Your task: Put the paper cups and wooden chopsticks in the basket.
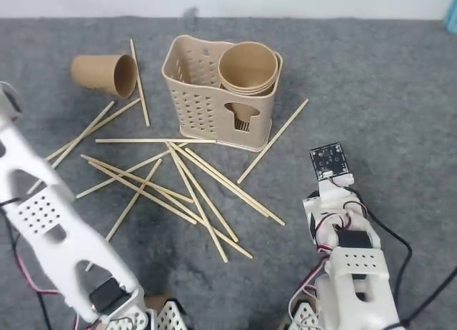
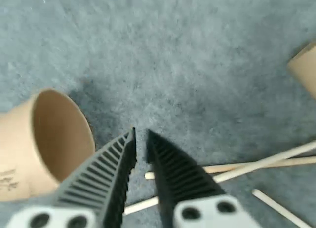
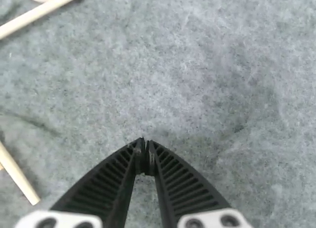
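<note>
The tan perforated basket (image 1: 214,105) stands at the back middle with stacked paper cups (image 1: 248,67) inside. Another paper cup (image 1: 103,73) (image 2: 44,139) lies on its side to the basket's left. Several wooden chopsticks (image 1: 178,191) (image 2: 256,164) are scattered over the grey carpet in front of the basket. My left gripper (image 2: 140,134) hovers just beside another lying cup's mouth, its fingers a narrow gap apart with nothing between them. My right gripper (image 3: 143,145) is shut and empty over bare carpet at the front right, with a chopstick (image 3: 44,8) farther off.
The left arm (image 1: 50,223) stretches along the left edge of the high view. The right arm (image 1: 350,251) sits at the front right. One chopstick (image 1: 273,141) lies by the basket's right side. Grey carpet to the right of the basket is open.
</note>
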`<move>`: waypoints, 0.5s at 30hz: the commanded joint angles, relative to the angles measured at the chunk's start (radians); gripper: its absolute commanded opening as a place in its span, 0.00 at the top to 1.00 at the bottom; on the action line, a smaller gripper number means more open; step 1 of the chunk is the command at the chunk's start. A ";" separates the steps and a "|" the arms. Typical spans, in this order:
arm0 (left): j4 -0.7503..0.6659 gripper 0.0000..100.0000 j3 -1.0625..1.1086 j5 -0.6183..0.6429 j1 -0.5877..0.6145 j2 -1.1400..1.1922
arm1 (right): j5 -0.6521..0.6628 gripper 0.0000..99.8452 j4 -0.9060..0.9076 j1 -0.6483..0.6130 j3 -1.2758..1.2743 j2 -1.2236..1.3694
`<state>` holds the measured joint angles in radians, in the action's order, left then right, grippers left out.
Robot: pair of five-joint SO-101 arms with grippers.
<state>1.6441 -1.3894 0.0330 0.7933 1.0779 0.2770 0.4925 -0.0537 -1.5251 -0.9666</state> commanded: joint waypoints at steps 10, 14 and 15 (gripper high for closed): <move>0.052 0.99 -0.007 -0.069 0.110 0.005 | 0.014 0.99 -0.025 -0.002 0.005 -0.024; 0.072 0.99 -0.007 -0.127 0.153 0.005 | 0.014 0.99 -0.025 -0.002 0.005 -0.024; 0.072 0.99 -0.007 -0.132 0.166 0.005 | 0.014 0.99 -0.025 -0.002 0.005 -0.024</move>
<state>1.7008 -1.3894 -0.0713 0.9268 1.1101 0.2770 0.4925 -0.0537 -1.5251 -0.9666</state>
